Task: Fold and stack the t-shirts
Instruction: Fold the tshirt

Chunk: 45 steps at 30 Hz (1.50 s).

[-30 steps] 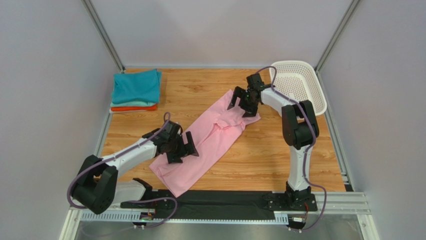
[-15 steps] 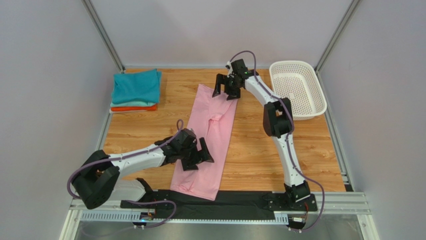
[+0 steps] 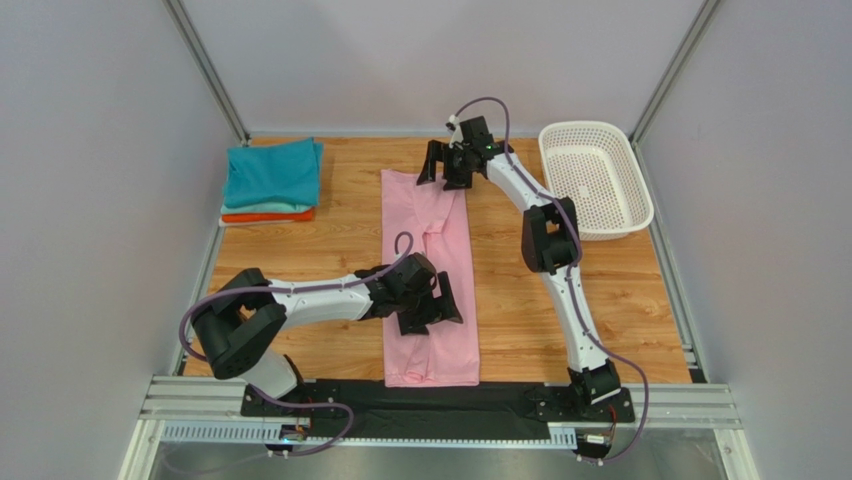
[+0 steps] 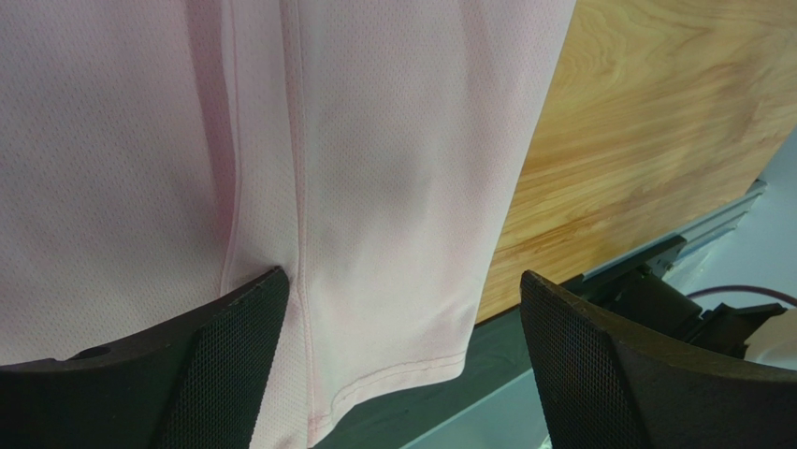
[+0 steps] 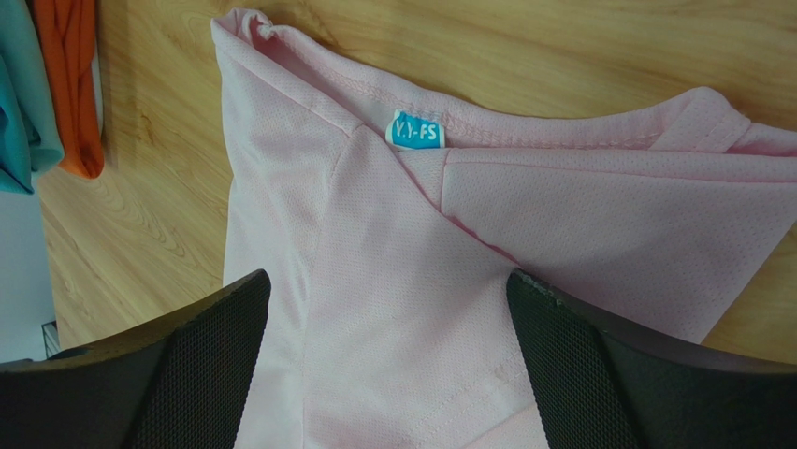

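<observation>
We count 5 t-shirts. 1 light pink short-sleeved cotton t-shirt (image 3: pixel 440 255) lies flat in the middle of the wooden table (image 3: pixel 620 300), folded lengthwise into 1 long narrow strip that runs from near the far edge to the near edge. Its hem hangs just over the near edge onto the black strip (image 3: pixel 500 400) there. The other 4 sit folded in 1 stack at the far left corner: teal tee (image 3: pixel 272 172) on top, pale mint tee and orange tee in the middle, whitish tee at the bottom. 1 white perforated plastic basket (image 3: pixel 596 178) sits at the far right corner, well apart from the pink shirt.

There are 2 arms and 2 grippers. The left gripper (image 3: pixel 432 303) is over the near part of the pink strip, jaws spread wide, nothing held. In the left wrist view its 2 black fingers (image 4: pixel 215 374) frame the hem end of the pink cloth (image 4: pixel 374 140). We cannot tell if they touch it.

The right gripper (image 3: pixel 447 165) is over the far collar end, jaws also spread wide, nothing held. In the right wrist view its 2 fingers (image 5: pixel 187 374) flank the collar area, with 1 small blue neck label (image 5: pixel 414 132) showing at the neckline.
</observation>
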### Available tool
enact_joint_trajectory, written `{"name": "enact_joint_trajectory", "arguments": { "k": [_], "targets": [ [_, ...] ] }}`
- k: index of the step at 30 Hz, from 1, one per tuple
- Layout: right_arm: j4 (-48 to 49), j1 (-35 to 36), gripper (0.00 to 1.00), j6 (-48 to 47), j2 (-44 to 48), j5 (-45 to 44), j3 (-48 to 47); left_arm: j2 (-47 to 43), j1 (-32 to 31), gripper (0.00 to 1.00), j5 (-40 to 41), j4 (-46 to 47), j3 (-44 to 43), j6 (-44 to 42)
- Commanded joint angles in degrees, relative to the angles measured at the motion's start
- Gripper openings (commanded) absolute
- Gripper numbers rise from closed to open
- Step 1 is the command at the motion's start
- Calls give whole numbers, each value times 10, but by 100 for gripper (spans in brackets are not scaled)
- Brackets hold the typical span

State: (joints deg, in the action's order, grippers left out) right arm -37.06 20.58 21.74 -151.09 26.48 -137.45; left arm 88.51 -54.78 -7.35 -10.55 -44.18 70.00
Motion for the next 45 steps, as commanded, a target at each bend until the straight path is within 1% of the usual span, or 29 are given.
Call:
{"name": "enact_joint_trajectory", "arguments": {
  "k": [1, 4, 6, 7, 8, 10, 12, 16, 17, 19, 20, 21, 22, 23, 24, 25, 26, 27, 28, 30, 31, 34, 35, 37, 38, 40, 42, 43, 45],
  "targets": [
    [3, -1, 100, -1, -41, -20, -23, -3, -14, 100, 42, -62, -36, -26],
    [-10, -1, 100, -11, -7, -20, -27, -39, -25, 100, 66, -109, -62, -47],
    [-16, -1, 100, -20, 33, -24, -20, -71, -30, 100, 73, -143, -76, -63],
    [-26, -1, 100, -27, 48, -28, -11, -83, -34, 100, 98, -155, -79, -66],
    [-28, 1, 100, -33, 80, -41, -2, -108, -37, 100, 103, -166, -80, -75],
    [-32, -3, 100, -43, 113, -55, 16, -132, -43, 100, 117, -180, -78, -86],
    [-42, 0, 100, -56, 160, -69, 40, -168, -43, 100, 133, -214, -71, -87],
    [-56, 1, 100, -61, 246, -112, 107, -250, -43, 100, 170, -287, -32, -64],
    [-57, 3, 100, -64, 281, -121, 144, -264, -43, 100, 172, -300, -12, -59],
    [-71, 7, 100, -59, 321, -141, 183, -289, -43, 100, 173, -326, 10, -49],
    [-75, 14, 100, -57, 364, -156, 215, -312, -43, 100, 172, -350, 34, -33],
    [-78, 19, 100, -44, 391, -165, 283, -322, -43, 100, 168, -361, 47, -27],
    [-75, 27, 100, -38, 416, -179, 329, -334, -43, 100, 158, -373, 61, -18],
    [-73, 49, 100, -34, 467, -211, 369, -358, -43, 100, 153, -376, 90, -4],
    [-69, 61, 100, -28, 490, -227, 446, -370, -43, 100, 147, -378, 105, 4],
    [-67, 75, 100, -21, 513, -257, 483, -394, -43, 100, 136, -378, 118, 9],
    [-61, 105, 100, -14, 555, -264, 515, -404, -43, 100, 129, -376, 142, 13],
    [-50, 121, 100, 6, 575, -285, 554, -413, -43, 100, 124, -376, 152, 19],
    [-43, 147, 100, 22, 611, -303, 614, -428, -43, 100, 111, -375, 160, 19],
    [-33, 169, 100, 48, 643, -310, 671, -439, -43, 97, 99, -371, 179, 16],
    [-31, 186, 100, 79, 673, -324, 717, -441, -44, 95, 86, -360, 185, 12],
    [-31, 208, 100, 117, 718, -338, 769, -440, -49, 91, 72, -330, 190, 4],
    [-31, 221, 100, 119, 749, -346, 795, -433, -52, 90, 64, -322, 192, 4],
    [-30, 236, 100, 119, 789, -347, 819, -412, -59, 86, 60, -298, 194, 4],
    [-33, 241, 100, 114, 801, -341, 838, -401, -60, 85, 57, -293, 193, 4],
    [-44, 256, 100, 117, 826, -339, 853, -368, -69, 81, 50, -271, 192, 5],
    [-53, 285, 100, 124, 835, -332, 877, -347, -81, 78, 47, -251, 188, 8],
    [-56, 294, 100, 131, 838, -332, 884, -337, -87, 76, 48, -237, 186, 8],
    [-57, 318, 100, 163, 843, -332, 906, -308, -98, 69, 51, -236, 175, 11]
  ]
}}
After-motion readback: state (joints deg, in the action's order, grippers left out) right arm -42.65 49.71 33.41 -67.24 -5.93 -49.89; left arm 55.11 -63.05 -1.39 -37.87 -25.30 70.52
